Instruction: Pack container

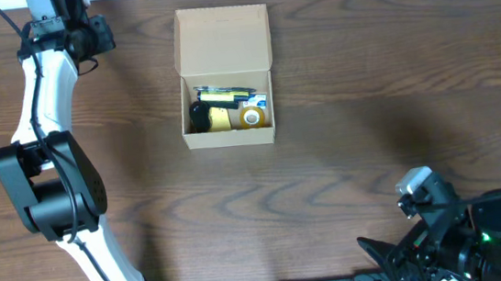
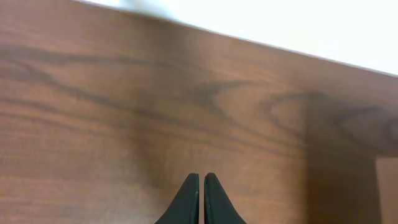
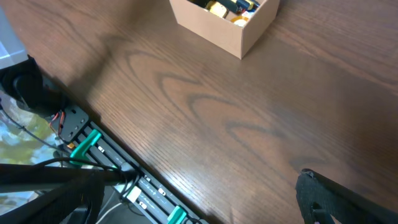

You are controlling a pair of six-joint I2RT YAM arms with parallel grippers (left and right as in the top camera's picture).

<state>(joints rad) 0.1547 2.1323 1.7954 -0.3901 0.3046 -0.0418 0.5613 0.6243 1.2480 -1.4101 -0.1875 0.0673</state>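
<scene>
Off to the right of the left gripper (image 2: 201,182), near and at much the same depth: the container (image 1: 228,106), a plain tan cardboard box. Shows in the left wrist view only as a tan sliver at the right edge. Stands open, with the flap (image 1: 222,37) folded back level with that gripper and the body a little behind, toward the arm's base. Runs its hinge crosswise, so the body's long axis lies left to right across the gripper's front. Holds a black piece (image 1: 200,118), a yellow piece (image 1: 221,118) and a roll of tape (image 1: 251,115), packed close; cannot make out the rest.

Pressed together at the left tips, pinching nothing, low over bare worktop (image 1: 367,102) of dark, wavy wood grain.

Far ahead and to the left of the right gripper (image 1: 379,259), the same box, well apart. Spread wide there, with a dark edge at either side in its own wrist view.

Probably the left arm's job, being much nearer: reach rightward, get behind the flap, swing it over the contents. Matte, stiff, sharp-cornered card; likely light enough to slide on the smooth worktop if pushed unbraced.
</scene>
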